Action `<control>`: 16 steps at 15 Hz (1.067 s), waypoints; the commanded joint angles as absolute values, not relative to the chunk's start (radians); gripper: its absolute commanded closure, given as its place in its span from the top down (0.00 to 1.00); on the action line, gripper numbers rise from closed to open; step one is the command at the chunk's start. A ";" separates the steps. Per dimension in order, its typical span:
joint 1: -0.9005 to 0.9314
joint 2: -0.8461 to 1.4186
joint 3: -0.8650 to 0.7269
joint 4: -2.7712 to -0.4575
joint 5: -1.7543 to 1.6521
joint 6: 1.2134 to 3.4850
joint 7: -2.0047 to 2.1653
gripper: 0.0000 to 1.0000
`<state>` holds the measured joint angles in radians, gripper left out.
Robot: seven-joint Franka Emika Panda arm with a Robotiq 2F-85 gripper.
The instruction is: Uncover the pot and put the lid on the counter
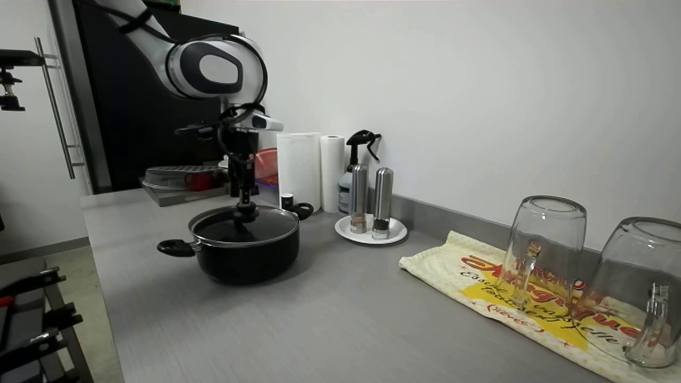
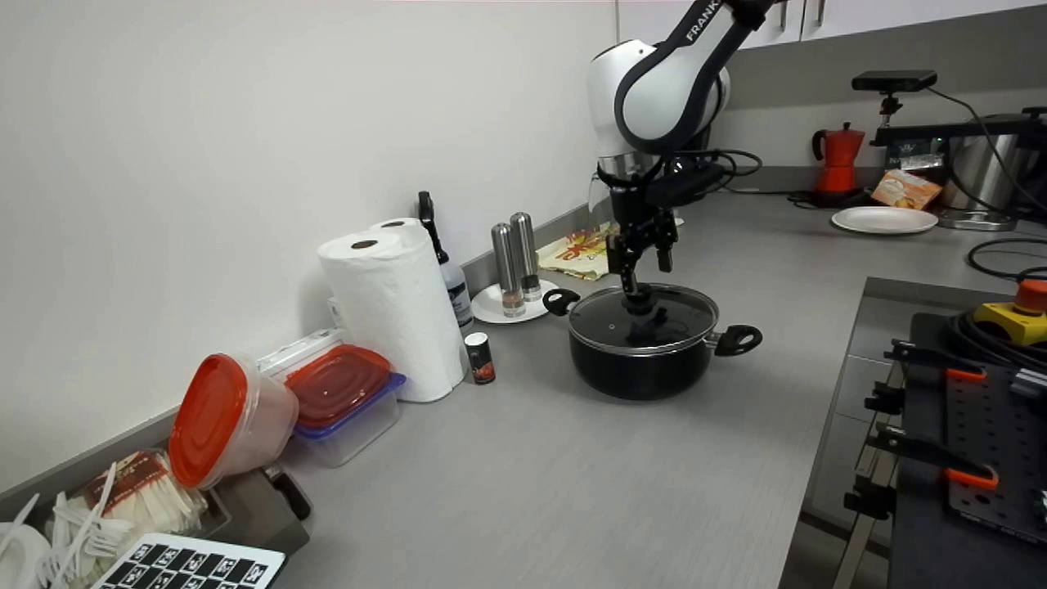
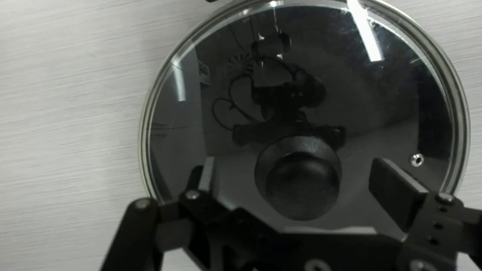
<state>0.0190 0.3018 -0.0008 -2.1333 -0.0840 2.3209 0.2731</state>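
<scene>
The wide black pot stands on the grey counter and also shows in an exterior view. Its round glass lid, dark with a metal rim, sits on it. The lid fills most of the wrist view, with its black centre knob between my fingers. My gripper is open, with a gap on both sides of the knob. In an exterior view the gripper points down just above the lid's middle. The pot's inside is hidden except through the dark glass.
A white plate with two steel mills, a spray bottle and paper rolls stand along the wall. A small jar is near the pot. Upturned glasses stand on a patterned cloth. Plastic containers stand farther along.
</scene>
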 commanded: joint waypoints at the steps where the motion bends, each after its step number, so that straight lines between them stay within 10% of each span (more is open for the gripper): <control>1: 0.041 0.296 -0.004 -2.110 -0.070 2.316 0.272 1.00; 16: 0.070 0.352 -0.024 -2.062 -0.111 2.334 0.296 1.00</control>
